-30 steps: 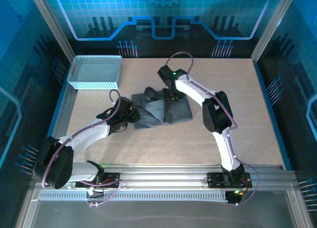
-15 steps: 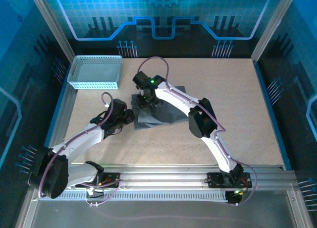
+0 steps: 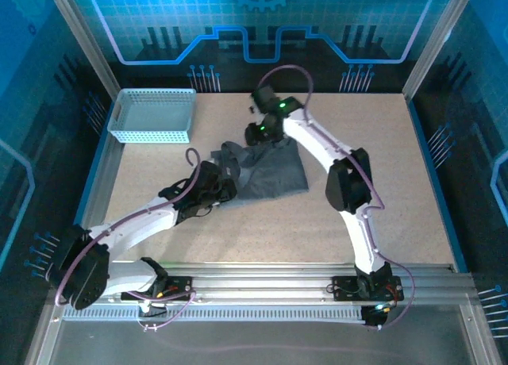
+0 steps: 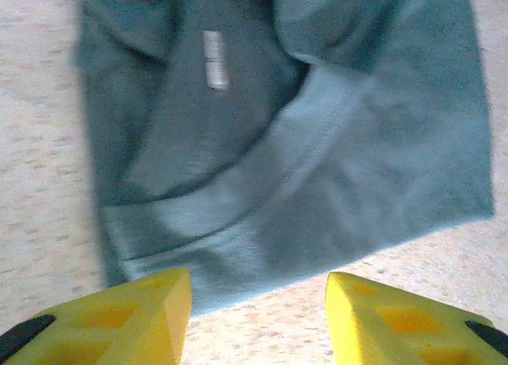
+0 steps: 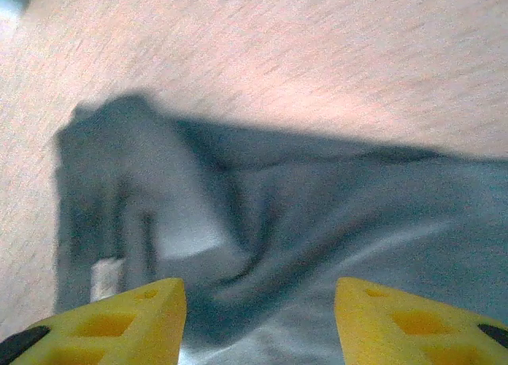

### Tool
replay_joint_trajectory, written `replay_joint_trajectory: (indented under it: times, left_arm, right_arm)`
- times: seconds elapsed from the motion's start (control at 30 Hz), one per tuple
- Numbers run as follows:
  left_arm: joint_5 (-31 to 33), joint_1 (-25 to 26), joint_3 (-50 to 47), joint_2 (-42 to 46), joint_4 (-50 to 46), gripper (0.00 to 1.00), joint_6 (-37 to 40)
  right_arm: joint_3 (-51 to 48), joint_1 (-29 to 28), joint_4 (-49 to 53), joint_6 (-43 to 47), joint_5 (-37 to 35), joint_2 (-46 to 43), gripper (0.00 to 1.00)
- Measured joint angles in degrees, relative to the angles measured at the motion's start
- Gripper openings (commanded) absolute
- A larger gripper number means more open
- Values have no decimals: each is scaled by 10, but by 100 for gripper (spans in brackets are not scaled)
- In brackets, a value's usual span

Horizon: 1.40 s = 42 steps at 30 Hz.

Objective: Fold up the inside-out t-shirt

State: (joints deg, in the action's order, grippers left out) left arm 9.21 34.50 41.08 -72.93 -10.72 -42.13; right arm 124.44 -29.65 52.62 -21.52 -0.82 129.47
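1. Dark grey inside-out t-shirt (image 3: 271,173) lies bunched and partly folded on the tan chipboard table (image 3: 397,182), about mid-table and a bit left of centre.
2. Light blue mesh basket (image 3: 152,115) sits in the far left corner, well apart from the shirt.
3. The left gripper (image 3: 228,178) is at the shirt's near-left edge, where the cloth is rumpled. From the top view I cannot tell if it touches.
4. In the left wrist view, the left fingers (image 4: 139,317) are yellow and stand moderately apart with nothing between them. The shirt's hem lies just ahead of the tips, with bare table in the gap.
5. The same view shows the collar band (image 4: 262,174) curving across the cloth and a small white label (image 4: 213,59) inside the neck.
6. The right gripper (image 3: 255,136) is over the shirt's far edge, pointing down.
7. In the right wrist view, the right fingers (image 5: 127,317) are also yellow and set moderately apart. Grey cloth lies beneath the gap and is not pinched. The picture is blurred.
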Motion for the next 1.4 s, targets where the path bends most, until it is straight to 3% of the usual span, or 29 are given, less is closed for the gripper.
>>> replay_joint_trajectory:
  times: [0.17, 0.43, 0.53, 0.67, 0.8, 0.9, 1.0, 1.07, 1.13, 1.27, 1.4]
  left_arm:
    - [-24, 28, 46, -100, 38, 49, -7]
    - [-37, -9, 50, -195, 51, 48, -15]
    - [-43, -39, 49, -202, 54, 48, -14]
    - [-61, -76, 62, -220, 56, 49, 7]
    - [-85, -89, 141, -279, 31, 49, 53]
    - [-111, -89, 217, -335, 18, 49, 89]
    - [-132, -87, 271, -370, 5, 49, 118]
    - [-138, -84, 290, -376, -6, 51, 136]
    - [-141, -78, 298, -372, -13, 52, 149]
    - [-136, -66, 289, -340, -33, 53, 157]
    - [-119, -60, 239, -265, -38, 53, 146]
  right_arm:
    - [2, 79, -13, 0, 9, 36, 52]
    - [-48, 93, -17, -17, 6, 96, 50]
    - [-120, 96, -50, -34, -6, 50, 48]
    - [-301, 98, -94, -72, -39, -56, 46]
    - [-488, 89, -130, -110, -63, -181, 46]
    - [-606, 48, -151, -147, -75, -266, 47]
    - [-671, -35, -152, -189, -77, -327, 48]
    - [-684, -81, -147, -207, -73, -357, 50]
    - [-682, -89, -146, -209, -72, -388, 54]
    - [-628, -45, -142, -178, -80, -423, 56]
    - [-520, 36, -168, -124, -47, -368, 55]
